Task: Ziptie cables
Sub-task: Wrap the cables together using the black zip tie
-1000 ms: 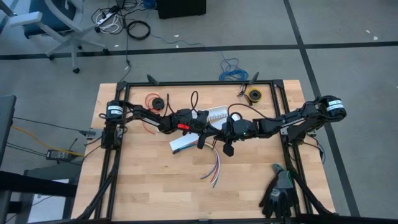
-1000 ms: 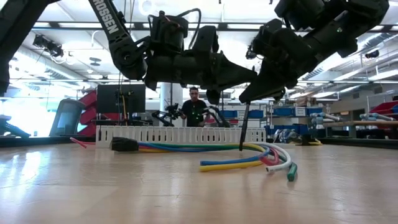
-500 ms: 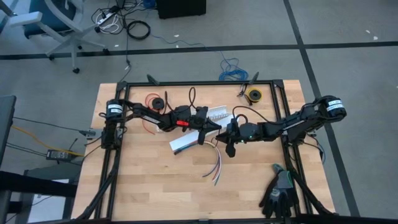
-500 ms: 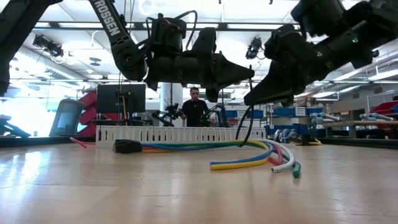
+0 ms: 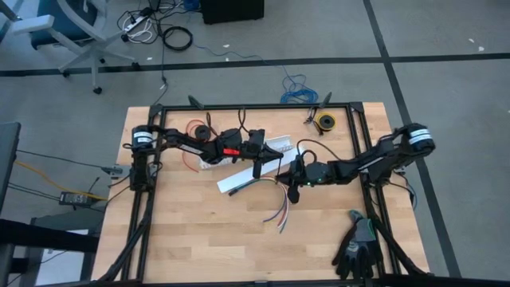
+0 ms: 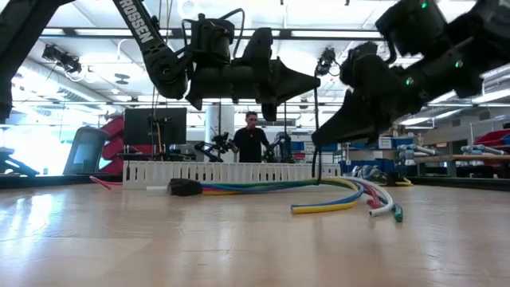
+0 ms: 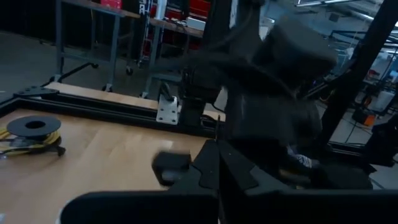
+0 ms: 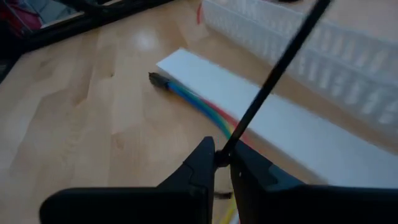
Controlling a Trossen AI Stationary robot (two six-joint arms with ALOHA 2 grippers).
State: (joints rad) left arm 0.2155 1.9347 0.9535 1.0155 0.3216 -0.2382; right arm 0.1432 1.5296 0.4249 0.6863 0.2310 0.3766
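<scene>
Cables (image 5: 275, 209) sprawl loose toward six o'clock on the worktop (image 5: 183, 239) — right end effector (image 8: 221, 159) pinches the ziptie (image 8: 273, 74); left end effector (image 5: 256, 171) closed on it too.

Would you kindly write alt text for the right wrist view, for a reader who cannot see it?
The right gripper pinches the ziptie, a thin dark strip running away from its fingertips above a wooden table. Beyond it, the cables, a multicoloured bundle with a dark end, lie along a flat white strip, with a slotted white plastic channel behind.
</scene>
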